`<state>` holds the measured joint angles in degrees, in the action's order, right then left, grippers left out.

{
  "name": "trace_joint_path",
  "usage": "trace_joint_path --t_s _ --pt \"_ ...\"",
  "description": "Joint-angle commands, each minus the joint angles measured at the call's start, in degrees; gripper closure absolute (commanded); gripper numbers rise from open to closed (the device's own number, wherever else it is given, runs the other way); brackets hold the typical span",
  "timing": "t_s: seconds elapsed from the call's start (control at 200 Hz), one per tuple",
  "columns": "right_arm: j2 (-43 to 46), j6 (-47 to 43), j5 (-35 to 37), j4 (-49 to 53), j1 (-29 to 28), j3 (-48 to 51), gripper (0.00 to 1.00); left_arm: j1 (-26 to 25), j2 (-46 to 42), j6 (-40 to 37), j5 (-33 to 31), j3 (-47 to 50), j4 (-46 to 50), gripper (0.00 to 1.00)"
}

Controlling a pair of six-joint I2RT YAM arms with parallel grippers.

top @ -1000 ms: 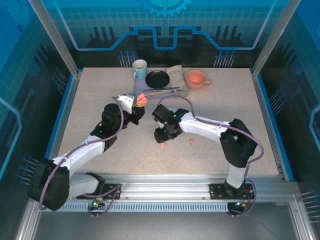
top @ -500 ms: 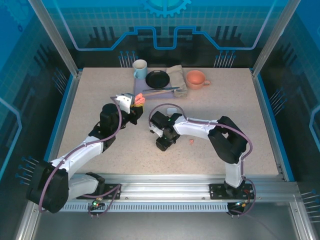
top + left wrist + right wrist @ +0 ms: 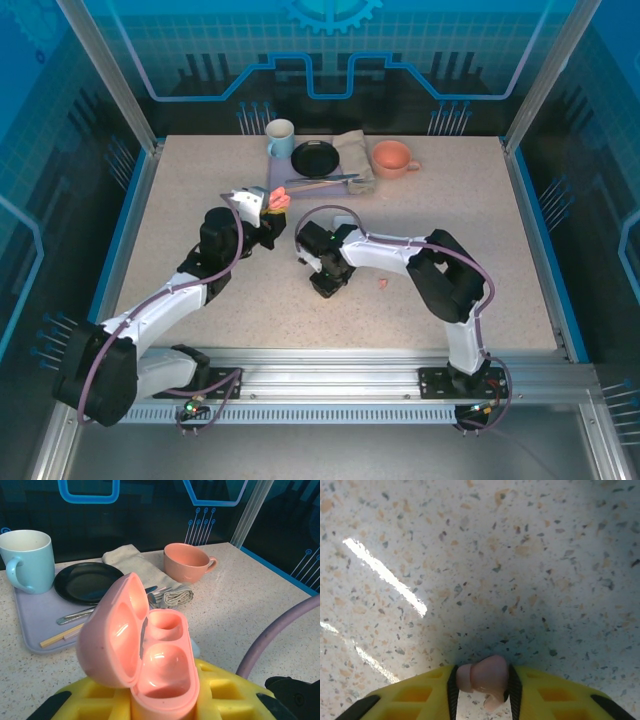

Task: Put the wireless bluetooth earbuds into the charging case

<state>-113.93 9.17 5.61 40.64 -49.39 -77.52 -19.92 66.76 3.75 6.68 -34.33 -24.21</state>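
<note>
The salmon-pink charging case has its lid swung open to the left and both wells empty. My left gripper is shut on its base and holds it upright above the table; from above, the case shows at the tip of the left gripper. My right gripper is shut on a salmon-pink earbud, pinched between the yellow fingers just over the speckled tabletop. From above, the right gripper points down at the table's middle. A second pink earbud lies on the table to its right.
At the back, a lilac tray carries a light blue mug, a black plate and cutlery. A grey cloth and a salmon mug sit to the right of them.
My right gripper has come down to the table and its fingers have closed on the pink earbud that lay there. The left gripper with the case shifted slightly, then held still.
</note>
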Motion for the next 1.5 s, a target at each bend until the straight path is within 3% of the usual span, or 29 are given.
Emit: trace_joint_path --t_s 0.0,0.225,0.48,0.6,0.69,0.735,0.845,0.915,1.12,1.336,1.496 --pt "-0.96 6.87 0.56 -1.12 1.65 -0.08 0.68 0.67 -0.75 1.05 0.44 0.40 -0.93 1.00" --pt "2.09 14.14 -4.36 -5.03 6.28 5.38 0.69 0.67 -0.58 1.00 0.85 0.18 -0.93 1.00" --pt "5.41 22.36 -24.06 -18.22 13.41 13.86 0.70 0.67 -0.03 1.03 1.23 -0.30 -0.93 1.00" --pt "4.71 25.06 -29.16 -22.14 14.61 15.09 0.69 0.70 0.34 1.09 1.49 -0.56 -0.93 1.00" --pt "4.59 24.99 -26.96 -20.89 14.44 14.72 0.67 0.67 0.41 1.22 1.58 -0.74 -0.91 1.00" --pt "4.70 24.72 -24.92 -19.89 14.41 14.68 0.61 0.67 0.43 1.24 1.63 -0.82 -0.86 1.00" --pt "6.22 23.97 -15.12 -14.28 13.67 14.11 0.49 0.68 0.43 1.39 1.98 -1.05 -0.75 1.00" --pt "7.81 23.70 -9.58 -11.81 13.44 14.11 0.48 0.65 0.43 1.60 2.12 -1.26 -0.75 1.00" --pt "15.86 26.21 -3.67 -9.43 13.24 16.20 0.49 0.70 0.47 1.79 2.72 -1.45 -0.75 1.00" --pt "21.87 35.12 12.09 2.81 14.26 15.46 0.48 0.59 0.74 1.87 4.42 -1.00 -1.28 1.00" --pt "20.89 37.74 14.63 6.53 15.50 15.96 0.47 0.25 1.59 2.05 6.95 -1.00 -2.28 1.00"
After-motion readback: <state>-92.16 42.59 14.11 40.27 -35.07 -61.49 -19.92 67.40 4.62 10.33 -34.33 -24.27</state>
